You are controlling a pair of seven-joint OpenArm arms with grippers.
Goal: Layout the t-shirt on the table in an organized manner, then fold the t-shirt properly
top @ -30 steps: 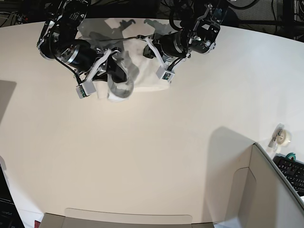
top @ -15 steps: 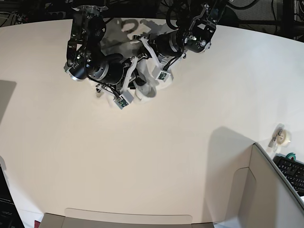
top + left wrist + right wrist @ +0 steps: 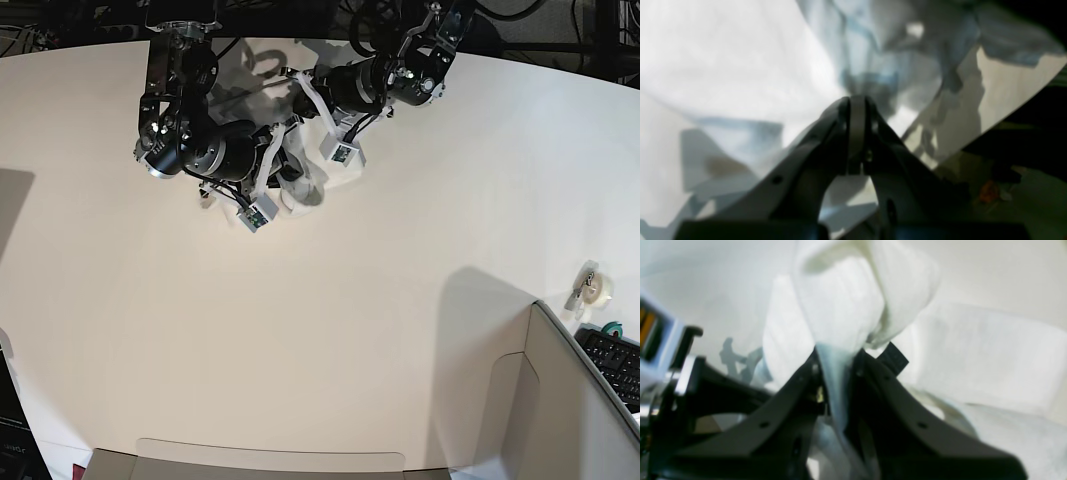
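While both arms crowd the far edge of the table [image 3: 330,330], at about 12 o'clock in the base view, the shirt [image 3: 305,185] lies bunched between them, mostly hidden under the wrists. The right gripper [image 3: 836,373] reaches in from 10 o'clock, wrist bent downward; its jaws are pinched on a bundled fold of white cloth that rises between the fingers [image 3: 880,386] and balloons above them. The left gripper [image 3: 857,110] comes in from 1 o'clock; its jaws stand pressed together with nothing between the tips. No lettering can be read in any view; the left wrist view gives only faint bluish smudges on the fabric. Only the base view shows a tape roll [image 3: 597,288] at 4 o'clock and a keyboard [image 3: 615,362] corner beyond it. The right wrist view alone shows the fold clamped, plus a small black tag [image 3: 894,357] just beside the fingers.
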